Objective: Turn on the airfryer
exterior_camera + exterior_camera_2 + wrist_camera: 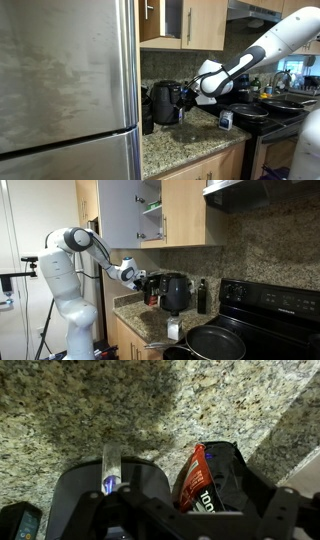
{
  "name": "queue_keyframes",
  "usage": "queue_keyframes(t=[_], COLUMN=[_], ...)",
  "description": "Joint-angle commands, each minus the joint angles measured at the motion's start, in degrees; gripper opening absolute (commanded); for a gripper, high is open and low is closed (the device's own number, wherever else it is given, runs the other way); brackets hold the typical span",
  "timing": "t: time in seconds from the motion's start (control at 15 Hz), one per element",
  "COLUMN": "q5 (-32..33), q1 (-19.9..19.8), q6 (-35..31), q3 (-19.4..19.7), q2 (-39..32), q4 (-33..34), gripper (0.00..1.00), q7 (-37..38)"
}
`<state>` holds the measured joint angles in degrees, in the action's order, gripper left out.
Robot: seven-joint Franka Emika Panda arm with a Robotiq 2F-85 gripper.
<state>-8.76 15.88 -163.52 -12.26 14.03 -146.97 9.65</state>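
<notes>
The airfryer is a dark, rounded, upright appliance on the granite counter, and it shows in both exterior views. In the wrist view its grey rounded top fills the lower left, with a small blue light on a pale strip. My gripper hovers close beside the airfryer's upper part. Its dark fingers sit apart at the bottom edge of the wrist view, with nothing between them.
A smaller black object holding a red packet stands next to the airfryer. A steel fridge fills one side. A black stove with pans is on the other side, with a dark bottle and wooden cabinets above.
</notes>
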Motion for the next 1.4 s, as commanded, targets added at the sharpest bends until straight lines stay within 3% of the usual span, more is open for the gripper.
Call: queue_keyframes(t=[0.0, 0.2, 0.4, 0.47, 0.6, 0.73, 0.87, 0.93, 1.33], q5=[0.90, 8.22, 20.44, 14.89, 19.15, 19.40, 23.09, 14.97, 14.25], q1=[-1.01, -4.79, -11.46, -6.86, -9.74, -10.23, -12.65, -9.14, -10.06], q6=[-1.12, -9.95, -13.77, -11.99, -12.85, -12.88, -15.62, -13.51, -13.95], q3=[-0.82, -3.66, -6.76, -4.25, -5.32, -5.51, -6.18, -4.37, -3.96], q2=[-1.87, -8.65, -10.42, -8.23, -9.68, -9.87, -8.70, -4.70, -4.70], q4=[0.92, 4.77, 6.13, 4.11, 5.30, 5.67, 4.80, 4.25, 7.63], gripper=[1.00, 1.00, 1.00, 1.00, 1.00, 1.00, 1.00, 1.00, 1.00], q7=[0.23, 5.84, 17.90, 12.53, 16.74, 16.90, 22.51, 18.54, 19.84])
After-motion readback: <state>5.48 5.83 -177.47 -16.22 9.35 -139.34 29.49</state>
